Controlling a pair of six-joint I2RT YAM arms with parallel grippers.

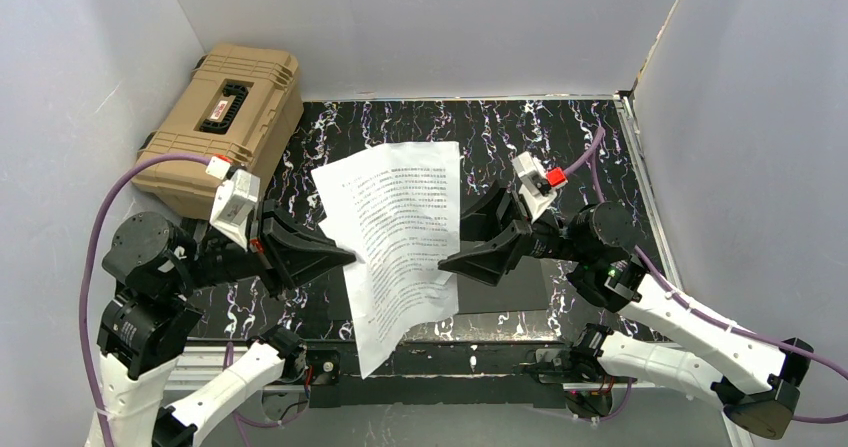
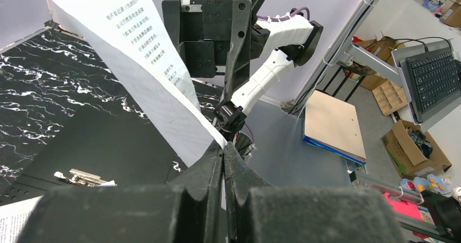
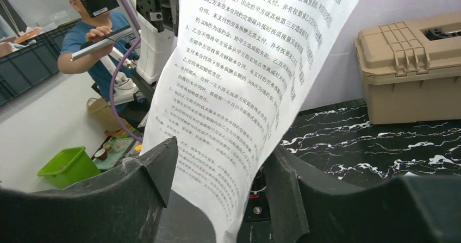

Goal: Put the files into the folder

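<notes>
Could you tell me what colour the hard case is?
Tan; the case shows best from above.

Marbled table (image 1: pixel 600 147): tan case (image 1: pixel 222 127), folder (image 1: pixel 520 297).

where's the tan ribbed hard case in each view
Top external: the tan ribbed hard case sits at upper left.
Left wrist: not in it.
Right wrist: the case is at the right edge, upper half.
Shared landmark: the white printed paper sheet, in all three views.
</notes>
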